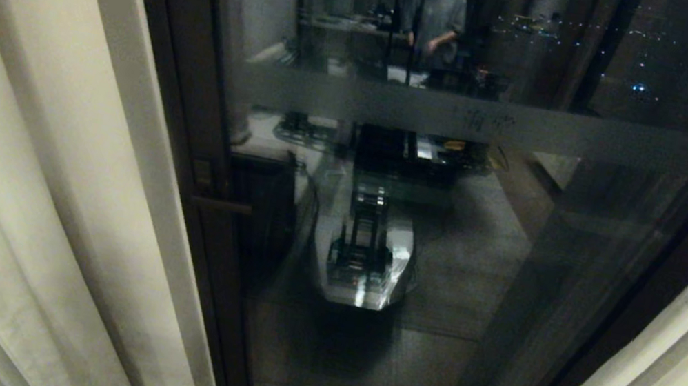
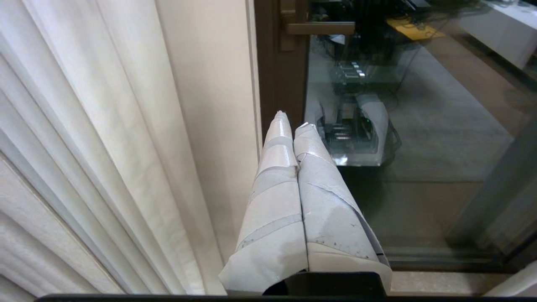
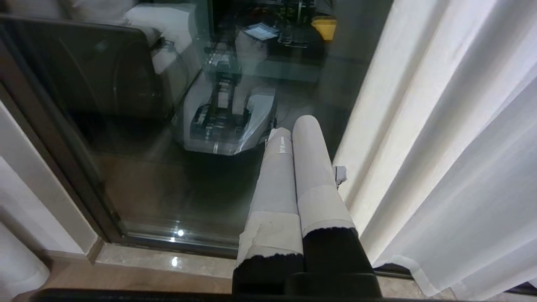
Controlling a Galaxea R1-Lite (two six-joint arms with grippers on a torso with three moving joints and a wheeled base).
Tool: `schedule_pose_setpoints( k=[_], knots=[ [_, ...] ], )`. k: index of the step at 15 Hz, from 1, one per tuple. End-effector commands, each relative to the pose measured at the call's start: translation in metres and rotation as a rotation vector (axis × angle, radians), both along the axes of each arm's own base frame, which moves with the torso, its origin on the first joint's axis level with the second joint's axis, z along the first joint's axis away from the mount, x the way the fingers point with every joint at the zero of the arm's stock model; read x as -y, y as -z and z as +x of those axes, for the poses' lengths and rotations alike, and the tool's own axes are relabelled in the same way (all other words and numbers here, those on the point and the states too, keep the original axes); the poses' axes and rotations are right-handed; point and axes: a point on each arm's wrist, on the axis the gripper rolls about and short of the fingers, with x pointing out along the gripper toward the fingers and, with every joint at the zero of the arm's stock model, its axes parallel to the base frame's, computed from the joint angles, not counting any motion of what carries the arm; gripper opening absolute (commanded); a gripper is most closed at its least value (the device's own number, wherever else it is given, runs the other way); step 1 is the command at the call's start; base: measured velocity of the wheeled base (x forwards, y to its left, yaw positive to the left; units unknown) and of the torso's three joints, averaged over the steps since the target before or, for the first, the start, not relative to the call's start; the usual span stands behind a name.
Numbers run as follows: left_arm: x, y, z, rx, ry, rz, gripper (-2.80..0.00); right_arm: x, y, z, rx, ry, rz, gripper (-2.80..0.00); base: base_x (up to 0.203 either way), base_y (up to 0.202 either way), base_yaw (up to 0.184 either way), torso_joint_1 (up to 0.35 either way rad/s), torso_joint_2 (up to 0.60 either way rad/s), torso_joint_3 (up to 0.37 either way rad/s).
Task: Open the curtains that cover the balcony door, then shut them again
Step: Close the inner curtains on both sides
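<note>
Head view: balcony door [image 1: 419, 247] uncovered, curtains [image 1: 26, 168] parted to either side of it.

Dark-framed glass pane with a frosted band [image 1: 468, 117] fills the middle; the glass reflects the robot base and a person standing behind. Cream pleated panels hang at both edges of the door, touching neither gripper. Left gripper [image 2: 293, 123] is clenched, taped fingers [image 2: 277, 176] pressed together and grasping nothing, tips in front of the door frame just below the door handle [image 2: 319, 28], with the left curtain beside it. Right gripper [image 3: 293, 126] is likewise clenched and empty, pointing at the glass, with the right curtain panel [image 3: 440, 138] just beside it, its hem near the door sill [image 3: 168, 262].
</note>
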Motion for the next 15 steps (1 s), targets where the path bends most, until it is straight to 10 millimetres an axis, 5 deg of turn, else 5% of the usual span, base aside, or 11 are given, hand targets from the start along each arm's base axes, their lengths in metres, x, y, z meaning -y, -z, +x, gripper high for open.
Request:
schedule_pose_setpoints(
  k=[1, 15],
  knots=[
    [0.0000, 0.0000, 0.0000, 0.001, -0.001, 0.000, -2.80, 0.0000, 0.0000, 0.0001, -0.001, 0.000, -0.001, -2.80, 0.000, 0.000, 0.000, 0.000, 0.00, 0.000],
    [-0.0001, -0.0010, -0.0002, 0.007, -0.004, -0.002, -2.80, 0.0000, 0.0000, 0.0001, -0.002, 0.000, 0.000, -2.80, 0.000, 0.000, 0.000, 0.000, 0.00, 0.000]
  ],
)
